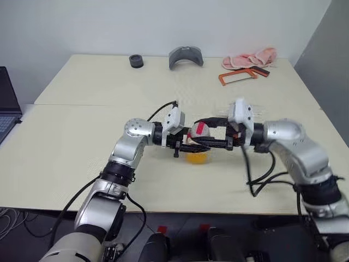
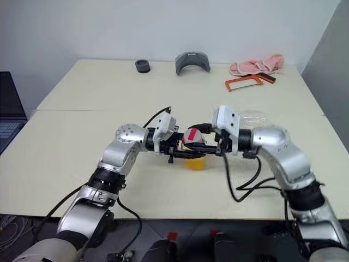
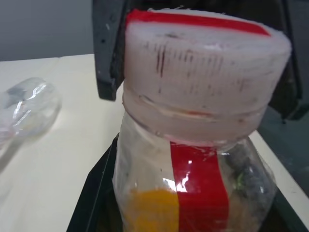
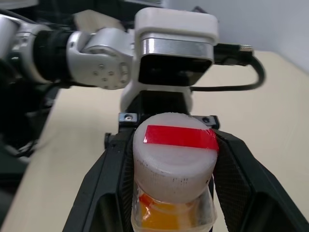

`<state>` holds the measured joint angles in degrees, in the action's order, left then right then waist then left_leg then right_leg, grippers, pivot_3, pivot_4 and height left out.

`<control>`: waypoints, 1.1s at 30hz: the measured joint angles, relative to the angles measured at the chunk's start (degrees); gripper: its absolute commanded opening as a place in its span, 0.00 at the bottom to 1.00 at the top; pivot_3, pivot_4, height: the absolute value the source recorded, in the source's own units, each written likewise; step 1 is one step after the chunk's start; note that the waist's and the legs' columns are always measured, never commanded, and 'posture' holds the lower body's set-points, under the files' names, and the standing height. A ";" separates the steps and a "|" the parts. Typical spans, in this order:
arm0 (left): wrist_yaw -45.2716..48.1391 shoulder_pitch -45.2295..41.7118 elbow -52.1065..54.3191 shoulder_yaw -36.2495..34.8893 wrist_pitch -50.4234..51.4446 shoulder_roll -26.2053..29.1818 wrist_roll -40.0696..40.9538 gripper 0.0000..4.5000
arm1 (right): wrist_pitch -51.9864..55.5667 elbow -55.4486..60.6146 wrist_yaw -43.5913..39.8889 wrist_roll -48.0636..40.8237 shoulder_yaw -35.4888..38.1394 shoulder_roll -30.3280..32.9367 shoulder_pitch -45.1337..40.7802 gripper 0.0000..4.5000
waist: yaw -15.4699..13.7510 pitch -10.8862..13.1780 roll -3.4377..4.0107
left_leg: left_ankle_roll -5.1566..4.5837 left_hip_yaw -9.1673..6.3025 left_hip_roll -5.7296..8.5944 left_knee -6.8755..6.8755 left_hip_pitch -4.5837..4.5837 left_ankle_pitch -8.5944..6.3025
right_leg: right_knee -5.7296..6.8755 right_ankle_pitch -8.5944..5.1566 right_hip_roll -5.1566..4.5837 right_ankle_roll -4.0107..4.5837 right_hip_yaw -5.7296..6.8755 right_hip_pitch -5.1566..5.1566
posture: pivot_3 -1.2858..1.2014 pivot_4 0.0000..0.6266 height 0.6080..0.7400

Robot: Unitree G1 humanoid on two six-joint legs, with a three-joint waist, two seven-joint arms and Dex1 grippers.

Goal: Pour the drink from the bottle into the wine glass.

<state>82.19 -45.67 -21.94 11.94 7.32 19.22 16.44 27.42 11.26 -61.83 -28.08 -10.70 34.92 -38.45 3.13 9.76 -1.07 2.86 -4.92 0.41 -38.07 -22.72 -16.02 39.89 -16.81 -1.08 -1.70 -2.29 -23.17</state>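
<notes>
Overhead, squarish clear plastic bottle (image 3: 193, 183), ribbed whitish cap (image 4: 175, 157).

I look down on a pale cream surface (image 1: 82, 164) made of two tables pushed together, a seam running across. A plain light-grey wall (image 1: 163, 24) stands behind it. A dark laptop (image 1: 6, 109) sits off the left edge.

A pale cream surface (image 1: 82, 158) carries, along the top of the frame, a black ring (image 1: 136, 61), a grey curved piece (image 1: 185, 57), a pink cloth (image 1: 251, 58) and an orange hacksaw (image 1: 243, 76).
</notes>
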 measured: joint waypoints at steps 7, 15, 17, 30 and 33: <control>-2.09 0.37 1.17 -0.68 1.17 -0.40 0.33 0.38 | 3.03 1.73 3.82 -1.15 3.71 -0.64 4.24 0.81 | -0.31 0.00 0.00 | 0.02 -0.31 -0.08 -0.04 -0.10 0.01 | 0.03 0.00 -0.19 0.00 0.00 -0.06 | 0.52 0.24 1.00; -5.84 1.90 1.61 -1.36 0.84 -1.44 0.37 0.38 | 7.29 17.47 17.09 -2.88 8.89 -3.09 12.24 0.81 | -0.55 0.00 0.00 | 0.02 -0.40 -0.04 -0.05 -0.08 0.01 | 0.05 0.00 -0.16 0.00 0.00 -0.05 | 0.52 0.24 1.00; -6.35 2.23 1.61 -1.37 0.80 -1.46 0.37 0.38 | 7.39 19.12 21.24 -1.39 8.26 -5.52 12.61 0.81 | -0.41 0.00 0.00 | 0.02 -0.39 -0.03 -0.04 -0.08 0.02 | 0.06 0.00 -0.13 -0.01 -0.01 -0.06 | 0.52 0.24 1.00; -6.75 2.30 1.69 -1.23 0.05 -1.51 0.26 0.38 | 4.34 17.72 26.71 6.11 4.28 -7.98 12.44 0.81 | -0.38 0.00 0.00 | 0.03 -0.39 0.00 -0.05 -0.08 0.02 | 0.05 0.00 -0.12 0.00 0.00 -0.05 | 0.52 0.24 1.00; -6.89 2.33 1.63 -1.14 0.05 -1.51 0.18 0.38 | 4.30 17.85 26.24 5.92 4.48 -6.90 12.56 0.81 | -0.39 0.00 0.00 | 0.03 -0.39 0.00 -0.05 -0.08 0.02 | 0.05 0.00 -0.12 0.00 0.00 -0.05 | 0.52 0.24 1.00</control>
<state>75.29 -43.34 -20.31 10.80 7.36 17.71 16.63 31.72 29.11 -35.59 -22.16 -6.23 28.03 -25.89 2.74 9.76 -1.07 2.89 -5.31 0.41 -38.12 -22.80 -16.00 39.94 -16.81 -1.20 -1.70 -2.29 -23.22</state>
